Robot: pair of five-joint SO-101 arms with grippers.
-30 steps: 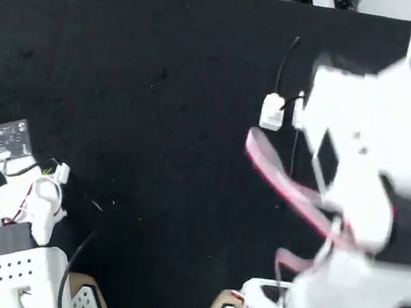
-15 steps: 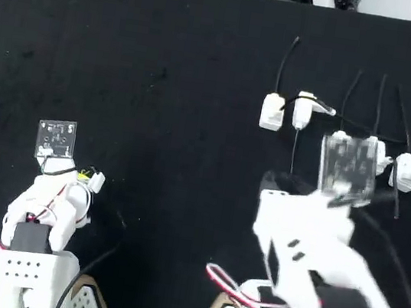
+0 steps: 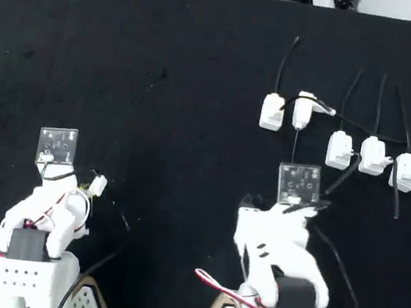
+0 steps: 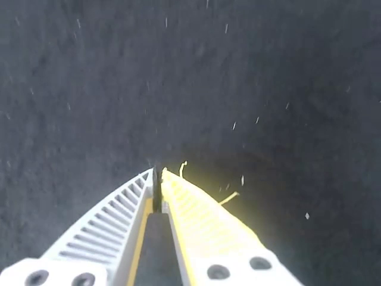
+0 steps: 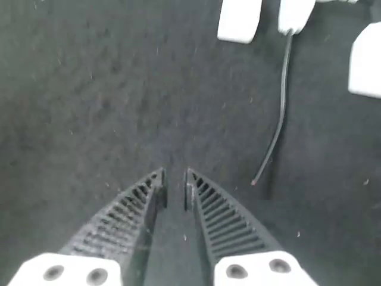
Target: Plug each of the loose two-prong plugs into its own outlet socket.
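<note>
Left gripper (image 4: 158, 176): I am holding it low over the black table (image 3: 127, 57) with the fingertips pressed together, nothing between them.

Right gripper (image 5: 174, 182): I am holding its tips a narrow slit apart and gripping nothing. Dark table is showing through the gap.

Arms: my left arm (image 3: 41, 215) and right arm (image 3: 280, 250) are both sitting folded at the table's near edge.

Plug hardware: five small white pieces are lying on the far right part of the table, each with a thin black lead. I cannot tell which are plugs and which are sockets.

Near pair (image 3: 272, 111): these two pieces are lying side by side, almost touching, straight ahead of my right gripper but well clear of it.

Row of three (image 3: 373, 155): these are lying beyond my right arm and off to its right side.

Black cord (image 5: 277, 119): it is trailing from the pair toward my right gripper, and its loose end is lying near the tips without touching them.

From my left gripper: every white piece is lying well apart from it, far across the table.
</note>
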